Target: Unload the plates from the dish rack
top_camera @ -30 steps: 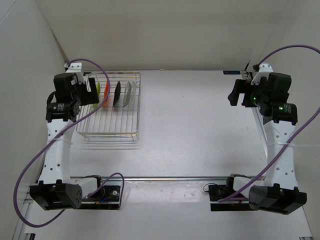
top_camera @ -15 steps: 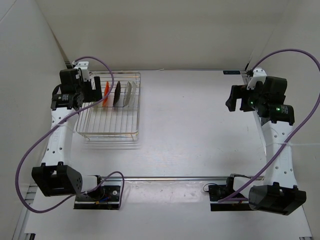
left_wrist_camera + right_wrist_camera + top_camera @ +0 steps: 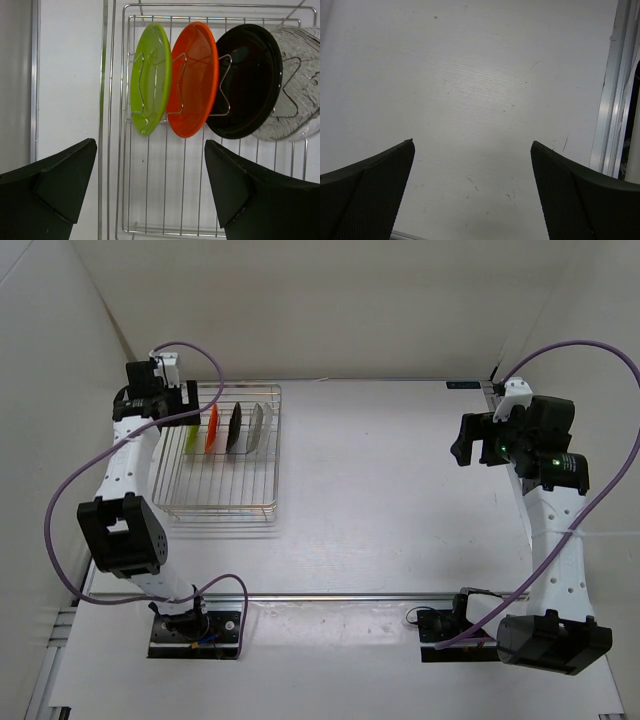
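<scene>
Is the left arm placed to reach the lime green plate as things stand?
Likely yes: the open left pincer faces the lime green plate, at the row's end, nothing between them.

The left arm (image 3: 128,455) and right arm (image 3: 552,530) have white links joined by bulky black motor housings. A purple cable (image 3: 52,530) loops out at nine o'clock, another (image 3: 580,340) at two o'clock. The left fingers (image 3: 50,190) are smooth matte-black wedges. The right fingers (image 3: 365,200) carry a fine dotted texture.
</scene>
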You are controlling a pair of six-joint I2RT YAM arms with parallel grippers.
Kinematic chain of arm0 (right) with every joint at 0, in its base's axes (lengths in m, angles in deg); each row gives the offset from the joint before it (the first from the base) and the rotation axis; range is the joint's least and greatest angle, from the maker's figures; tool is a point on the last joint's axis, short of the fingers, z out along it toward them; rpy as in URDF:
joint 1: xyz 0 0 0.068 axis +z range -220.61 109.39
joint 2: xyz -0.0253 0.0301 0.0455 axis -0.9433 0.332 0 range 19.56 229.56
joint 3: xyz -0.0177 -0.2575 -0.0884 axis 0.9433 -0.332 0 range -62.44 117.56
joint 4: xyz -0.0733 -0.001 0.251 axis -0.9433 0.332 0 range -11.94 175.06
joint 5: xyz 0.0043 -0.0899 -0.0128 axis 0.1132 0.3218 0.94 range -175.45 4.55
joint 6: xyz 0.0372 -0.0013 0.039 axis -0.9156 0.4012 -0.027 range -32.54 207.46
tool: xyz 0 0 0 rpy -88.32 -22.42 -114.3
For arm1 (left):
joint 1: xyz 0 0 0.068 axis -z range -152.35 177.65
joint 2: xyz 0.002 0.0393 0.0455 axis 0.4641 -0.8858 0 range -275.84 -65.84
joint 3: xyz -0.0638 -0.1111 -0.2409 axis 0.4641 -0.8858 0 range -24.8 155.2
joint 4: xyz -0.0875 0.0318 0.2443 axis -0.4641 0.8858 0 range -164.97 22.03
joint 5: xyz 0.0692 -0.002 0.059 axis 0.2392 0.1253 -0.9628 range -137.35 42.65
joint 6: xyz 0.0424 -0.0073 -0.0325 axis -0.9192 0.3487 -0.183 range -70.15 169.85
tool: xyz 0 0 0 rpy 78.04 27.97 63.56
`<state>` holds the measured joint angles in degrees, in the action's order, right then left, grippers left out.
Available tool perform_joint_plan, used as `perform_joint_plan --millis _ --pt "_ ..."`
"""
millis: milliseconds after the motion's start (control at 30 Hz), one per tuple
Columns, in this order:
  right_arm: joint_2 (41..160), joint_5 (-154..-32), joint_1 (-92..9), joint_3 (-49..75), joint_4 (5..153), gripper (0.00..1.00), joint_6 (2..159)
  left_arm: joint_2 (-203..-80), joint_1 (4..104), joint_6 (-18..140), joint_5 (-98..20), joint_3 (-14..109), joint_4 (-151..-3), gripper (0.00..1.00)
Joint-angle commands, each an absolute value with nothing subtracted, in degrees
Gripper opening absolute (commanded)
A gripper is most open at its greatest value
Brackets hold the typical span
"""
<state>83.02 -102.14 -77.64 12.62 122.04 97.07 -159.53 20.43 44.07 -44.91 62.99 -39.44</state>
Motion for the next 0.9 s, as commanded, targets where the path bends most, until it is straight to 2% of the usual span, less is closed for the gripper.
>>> perform_joint_plan --millis 0,100,467,567,867 --pt "81.61 -102.77 -77.46 12.0 121.47 1.0 98.01 -160.66 20.18 42.73 -43.57 66.69 -41.57 1.0" --pt "81.61 -102.24 -77.46 11.47 120.95 1.0 98.01 -163.39 20.18 42.2 -42.96 67.56 -42.98 1.0" --pt "81.08 -101.1 -77.46 10.95 120.95 1.0 98.01 -172.27 20.18 39.65 -40.84 73.55 -41.4 0.88" --pt "80.55 -101.1 -77.46 10.42 120.95 1.0 98.01 -174.81 20.18 39.65 -40.84 75.65 -40.7 0.88" --pt "80.55 -100.04 -77.46 10.42 120.42 1.0 97.48 -177.28 20.18 39.65 -41.9 75.04 -39.99 0.71"
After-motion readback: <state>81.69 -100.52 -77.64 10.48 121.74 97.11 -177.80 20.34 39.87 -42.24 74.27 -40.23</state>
